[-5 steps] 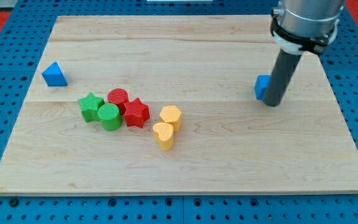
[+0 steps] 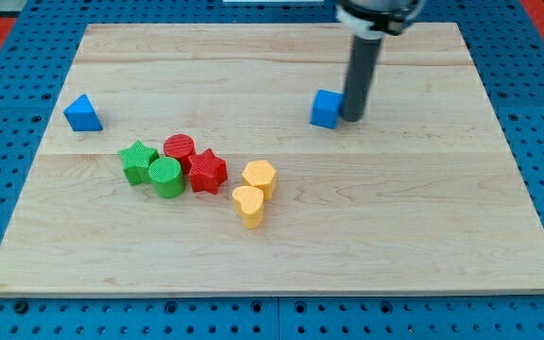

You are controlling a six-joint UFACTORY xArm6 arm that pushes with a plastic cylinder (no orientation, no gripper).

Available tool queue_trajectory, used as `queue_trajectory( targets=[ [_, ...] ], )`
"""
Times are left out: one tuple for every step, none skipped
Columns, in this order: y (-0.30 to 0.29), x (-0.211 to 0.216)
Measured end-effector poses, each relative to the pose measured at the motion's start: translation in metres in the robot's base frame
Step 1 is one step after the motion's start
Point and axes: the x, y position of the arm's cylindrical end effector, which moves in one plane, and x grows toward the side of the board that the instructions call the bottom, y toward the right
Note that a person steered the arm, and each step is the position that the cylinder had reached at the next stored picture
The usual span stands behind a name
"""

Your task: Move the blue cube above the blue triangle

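Observation:
The blue cube (image 2: pixel 325 109) sits on the wooden board (image 2: pixel 423 217) right of centre, in the upper half. My tip (image 2: pixel 353 117) touches the cube's right side. The blue triangle (image 2: pixel 82 113) sits far off at the view's left edge of the board, at about the same height in the view as the cube.
A cluster lies left of centre: a green star (image 2: pixel 138 161), a green cylinder (image 2: pixel 166 177), a red cylinder (image 2: pixel 179 149), a red star (image 2: pixel 208 171), a yellow hexagon (image 2: pixel 260 177) and a yellow heart (image 2: pixel 248 206). A blue pegboard (image 2: pixel 8 57) surrounds the board.
My tip has moved left and slightly up the view, pushing the blue cube left with it. The other blocks have not moved.

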Motion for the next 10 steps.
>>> queue_trajectory(
  targets=[
    [-0.051,-0.005],
    [-0.073,-0.025],
    [-0.102,-0.039],
    [-0.113,-0.045],
    [-0.112,-0.057],
    [-0.115,-0.072],
    [-0.130,-0.085],
    [-0.153,-0.075],
    [-0.152,-0.051],
    [-0.150,-0.034]
  ],
)
